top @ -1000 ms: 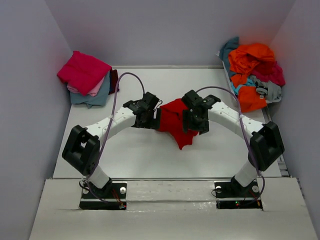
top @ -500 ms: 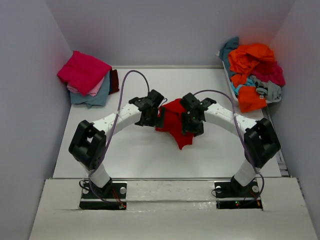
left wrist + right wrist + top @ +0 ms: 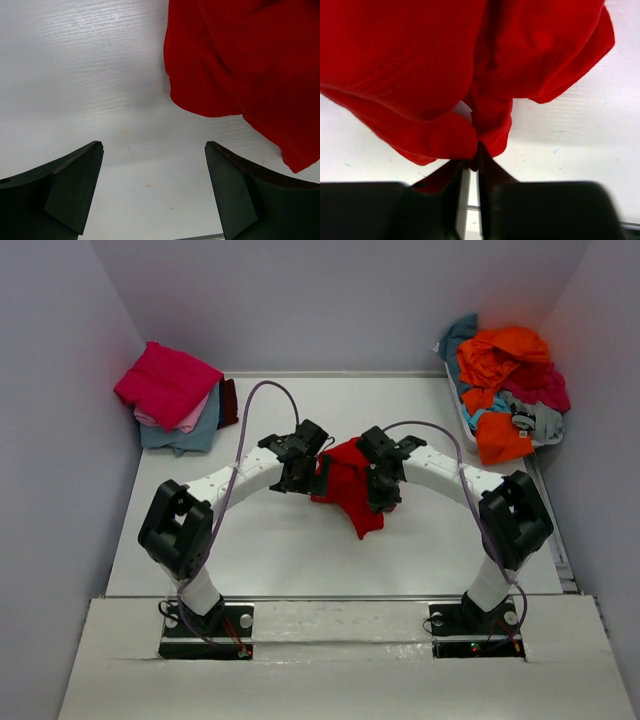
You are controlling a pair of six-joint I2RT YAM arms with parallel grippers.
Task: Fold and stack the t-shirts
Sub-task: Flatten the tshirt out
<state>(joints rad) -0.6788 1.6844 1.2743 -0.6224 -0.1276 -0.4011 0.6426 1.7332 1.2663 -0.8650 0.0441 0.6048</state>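
A bright red t-shirt (image 3: 347,483) lies crumpled in the middle of the table between my two arms. My right gripper (image 3: 381,496) sits at its right edge; in the right wrist view the jaws (image 3: 475,156) are shut on a fold of the red cloth (image 3: 440,65), which bunches just ahead of the tips. My left gripper (image 3: 318,477) is at the shirt's left edge. In the left wrist view it (image 3: 154,146) stands open over bare table, and the red t-shirt (image 3: 245,65) lies ahead to the right, apart from both fingers.
A folded stack (image 3: 172,392) sits at the back left, magenta on top with pale pink, grey-blue and maroon under it. A loose heap of orange, teal, grey and magenta shirts (image 3: 505,380) fills the back right corner. Walls close in on three sides.
My right gripper has closed on the red t-shirt's edge and drawn slightly inward. The left arm swung closer to the shirt earlier and has since held still, open.
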